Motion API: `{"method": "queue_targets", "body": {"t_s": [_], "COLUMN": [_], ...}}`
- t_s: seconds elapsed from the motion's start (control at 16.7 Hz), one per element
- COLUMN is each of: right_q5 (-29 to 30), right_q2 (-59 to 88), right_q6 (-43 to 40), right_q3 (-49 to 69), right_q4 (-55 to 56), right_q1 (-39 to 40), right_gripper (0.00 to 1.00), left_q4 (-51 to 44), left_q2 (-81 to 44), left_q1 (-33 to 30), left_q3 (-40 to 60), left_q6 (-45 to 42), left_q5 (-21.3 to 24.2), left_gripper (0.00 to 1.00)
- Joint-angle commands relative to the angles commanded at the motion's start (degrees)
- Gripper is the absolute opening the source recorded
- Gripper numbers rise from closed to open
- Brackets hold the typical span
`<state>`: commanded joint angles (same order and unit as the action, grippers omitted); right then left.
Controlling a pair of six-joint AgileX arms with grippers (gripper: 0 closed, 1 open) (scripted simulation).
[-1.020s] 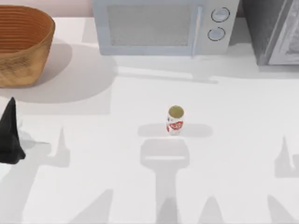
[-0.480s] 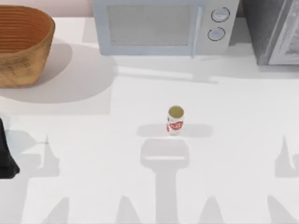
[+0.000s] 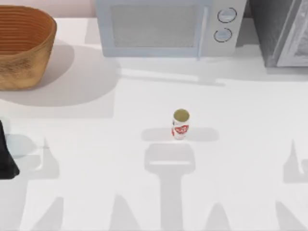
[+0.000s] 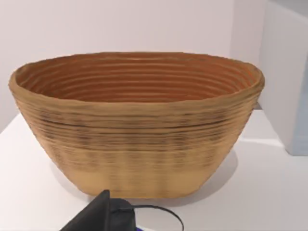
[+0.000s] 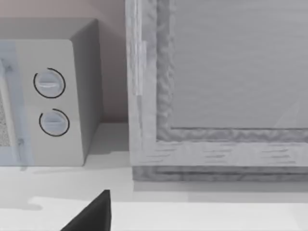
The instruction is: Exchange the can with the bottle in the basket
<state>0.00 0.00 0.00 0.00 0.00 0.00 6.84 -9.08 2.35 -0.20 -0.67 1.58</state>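
Observation:
The can [image 3: 180,123], white with a red label and a dull gold top, stands upright in the middle of the table, away from both arms. The wicker basket [image 3: 21,48] sits at the far left back corner. In the left wrist view the basket [image 4: 137,139] is close ahead; its ribbed far wall shows and its floor is hidden behind the near wall. The bottle is hidden. My left gripper [image 3: 6,156] is a dark shape at the table's left edge, in front of the basket. One black finger [image 4: 96,219] pokes into the left wrist view, another finger [image 5: 91,214] into the right wrist view.
A white microwave [image 3: 166,26] with two round knobs stands along the back of the table. A grey cabinet [image 3: 284,31] stands at the back right, and the right wrist view shows its front [image 5: 226,82] close up. Arm shadows fall across the near half of the table.
My left arm has drawn back to the left edge, away from the basket, and little of it shows now. The can and the basket have not moved.

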Motion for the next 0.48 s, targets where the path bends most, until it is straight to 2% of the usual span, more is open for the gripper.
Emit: {"method": "queue_targets", "body": {"t_s": [0.48], "right_q5": [0.0], "right_q2": [0.0], "right_q6": [0.0], "right_q3": [0.0], "right_q4": [0.0], "right_q1": [0.0], "right_gripper": [1.00], "left_q4": [29.0], "left_q2": [-35.8], "left_q1": [7.5], "left_q3": [1.1], "left_q6": [-3.0], "left_q5": [8.3], "left_gripper": [1.00]}}
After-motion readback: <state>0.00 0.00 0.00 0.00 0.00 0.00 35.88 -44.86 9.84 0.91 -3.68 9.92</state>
